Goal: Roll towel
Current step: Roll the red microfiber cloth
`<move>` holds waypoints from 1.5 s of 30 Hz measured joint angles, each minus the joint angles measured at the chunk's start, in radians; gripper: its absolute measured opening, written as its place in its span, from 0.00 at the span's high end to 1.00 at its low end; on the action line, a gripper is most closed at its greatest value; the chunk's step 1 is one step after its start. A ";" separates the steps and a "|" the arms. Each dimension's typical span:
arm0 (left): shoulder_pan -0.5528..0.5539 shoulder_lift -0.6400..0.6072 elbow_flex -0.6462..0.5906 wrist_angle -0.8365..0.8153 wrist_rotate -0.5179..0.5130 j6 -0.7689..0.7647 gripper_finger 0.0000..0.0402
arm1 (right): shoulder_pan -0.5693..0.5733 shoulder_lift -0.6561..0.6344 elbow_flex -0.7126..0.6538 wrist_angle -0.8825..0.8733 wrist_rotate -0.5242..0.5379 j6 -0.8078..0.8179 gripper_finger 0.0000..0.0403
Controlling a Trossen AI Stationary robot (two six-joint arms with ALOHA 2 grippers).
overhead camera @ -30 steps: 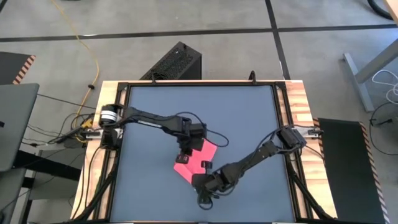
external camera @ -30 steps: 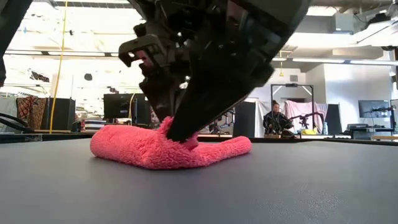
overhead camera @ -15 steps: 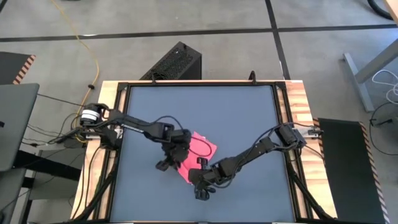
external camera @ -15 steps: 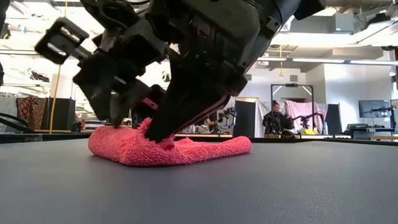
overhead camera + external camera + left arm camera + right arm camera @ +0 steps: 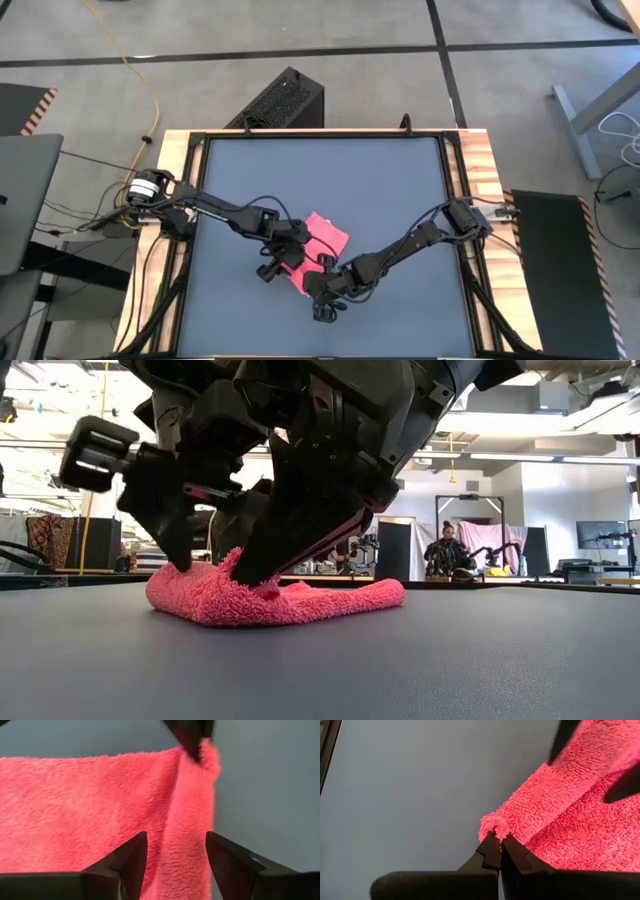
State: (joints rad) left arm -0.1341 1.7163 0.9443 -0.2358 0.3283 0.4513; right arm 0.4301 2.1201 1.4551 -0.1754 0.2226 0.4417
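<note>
The pink-red towel (image 5: 326, 238) lies flat on the dark table mat, and its near-left edge is curled up into a thin roll (image 5: 192, 820). My right gripper (image 5: 499, 844) is shut on one end of that roll. My left gripper (image 5: 177, 847) is open over the same rolled edge (image 5: 545, 795), farther along it, with one finger on each side. In the low view the left gripper (image 5: 185, 555) comes down at the towel's (image 5: 300, 600) left end, and the right gripper (image 5: 250, 572) comes down in the middle. My right gripper pinches the end of the towel's rolled edge (image 5: 495, 827) between its two fingertips. It slants down from the table's right near side, roughly along the roll. That end is pulled up into a small peak (image 5: 245, 565); the other parts of the towel lie on the mat. My left gripper's open fingers (image 5: 135, 852) stand beside the roll; I cannot tell whether they touch it.
The dark mat (image 5: 320, 170) lies bare around the towel inside a black frame with wooden edges (image 5: 480, 180). Both arms reach in close together at the table's middle. A person (image 5: 440, 555) sits far off in the room behind.
My left gripper has let go of the towel and opened. It has swung from over the towel's middle toward the table's near left, turned, and come down at the rolled edge. The towel's raised hump has settled lower. My right gripper keeps its pinch.
</note>
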 joint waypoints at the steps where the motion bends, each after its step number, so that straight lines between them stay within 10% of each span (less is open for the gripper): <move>1: 0.000 0.002 0.000 0.001 -0.006 -0.003 0.52 | 0.000 0.000 0.000 -0.001 0.000 0.003 0.96; 12: 0.001 0.004 0.000 -0.091 -0.010 -0.014 0.57 | 0.000 0.000 0.000 -0.002 0.001 0.003 0.96; 24: 0.005 0.051 0.002 -0.173 0.037 -0.123 0.97 | 0.000 0.000 0.002 -0.001 -0.006 0.060 0.87; 37: 0.011 0.044 0.002 -0.265 0.076 -0.211 1.00 | 0.030 -0.033 0.003 -0.043 -0.064 0.257 0.57; 45: 0.012 0.044 0.033 -0.360 0.084 -0.237 1.00 | 0.087 -0.079 0.005 0.045 0.113 0.203 0.53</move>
State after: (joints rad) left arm -0.1219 1.7599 0.9778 -0.5956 0.4126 0.2146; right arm 0.5170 2.0406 1.4605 -0.1306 0.3360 0.6450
